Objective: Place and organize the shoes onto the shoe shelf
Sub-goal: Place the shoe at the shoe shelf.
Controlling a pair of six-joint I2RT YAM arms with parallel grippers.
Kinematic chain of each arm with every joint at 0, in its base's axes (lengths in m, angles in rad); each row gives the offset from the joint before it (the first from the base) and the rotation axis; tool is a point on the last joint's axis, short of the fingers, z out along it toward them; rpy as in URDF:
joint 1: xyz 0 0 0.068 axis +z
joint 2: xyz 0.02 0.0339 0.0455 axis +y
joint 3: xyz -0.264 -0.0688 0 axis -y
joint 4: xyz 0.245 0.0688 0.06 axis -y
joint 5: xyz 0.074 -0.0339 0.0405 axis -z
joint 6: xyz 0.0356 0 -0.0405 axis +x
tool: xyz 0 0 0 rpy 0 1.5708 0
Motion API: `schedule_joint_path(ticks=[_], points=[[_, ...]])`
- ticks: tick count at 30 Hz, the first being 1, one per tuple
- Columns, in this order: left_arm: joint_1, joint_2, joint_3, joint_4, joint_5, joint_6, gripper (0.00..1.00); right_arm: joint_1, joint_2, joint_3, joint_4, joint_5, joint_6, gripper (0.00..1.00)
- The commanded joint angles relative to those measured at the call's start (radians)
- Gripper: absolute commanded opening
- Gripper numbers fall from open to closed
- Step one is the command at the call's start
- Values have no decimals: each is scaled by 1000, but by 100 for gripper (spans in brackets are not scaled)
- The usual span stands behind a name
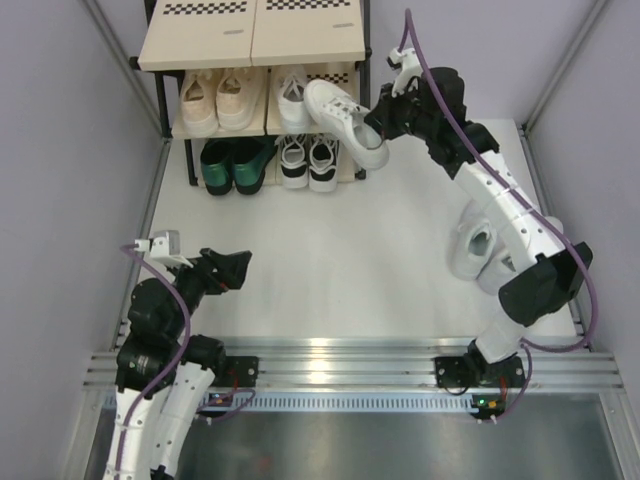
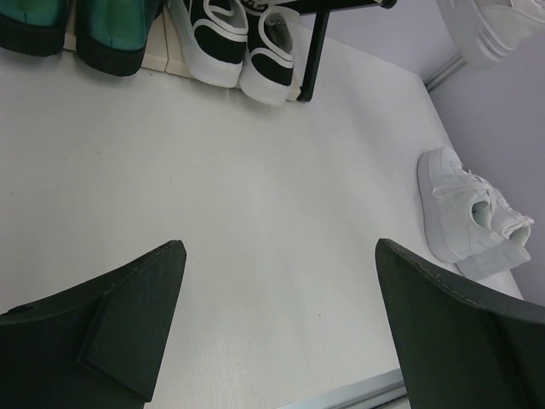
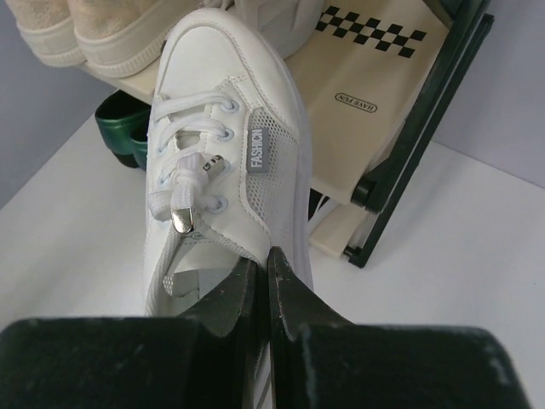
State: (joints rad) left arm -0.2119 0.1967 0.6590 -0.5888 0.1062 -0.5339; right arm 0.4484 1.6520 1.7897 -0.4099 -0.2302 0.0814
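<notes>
While unneeded, parked by near-left corner of counter point(image 1: 330, 270): left tool point(image 1: 232, 268), spread wide, empty, elbow folded, aimed toward shoe shelf point(image 1: 250, 45) at far edge. Already shelved: beige sneakers point(image 1: 220, 98) middle tier; dark green shoes point(image 1: 232, 165), black-and-white sneakers point(image 1: 308, 160) bottom tier. Pinched tight at side of collar by right tool point(image 1: 380, 125): white sneaker point(image 1: 345, 120), tilted toe-first, likely for slot beside mate point(image 1: 292, 100). Stretched toward far edge, wrist turned left: right arm. Near right edge: larger white sneakers point(image 1: 478, 250).

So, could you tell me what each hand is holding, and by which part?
The right hand pinches a white sneaker by its collar edge; the left hand holds nothing.
</notes>
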Motion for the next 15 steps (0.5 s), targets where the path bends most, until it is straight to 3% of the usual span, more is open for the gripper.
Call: schedule_joint_path(ticks=[1,8,15], points=[[3,-13,-6,7,-13,-15,98,-4,14,95,155,58,78,0],[3,-19,-18,9,-14,-28,98,10,78,164,186,138,139,0],[3,-16,-18,9,-19,-29,98,78,176,243,230,377,216,0]])
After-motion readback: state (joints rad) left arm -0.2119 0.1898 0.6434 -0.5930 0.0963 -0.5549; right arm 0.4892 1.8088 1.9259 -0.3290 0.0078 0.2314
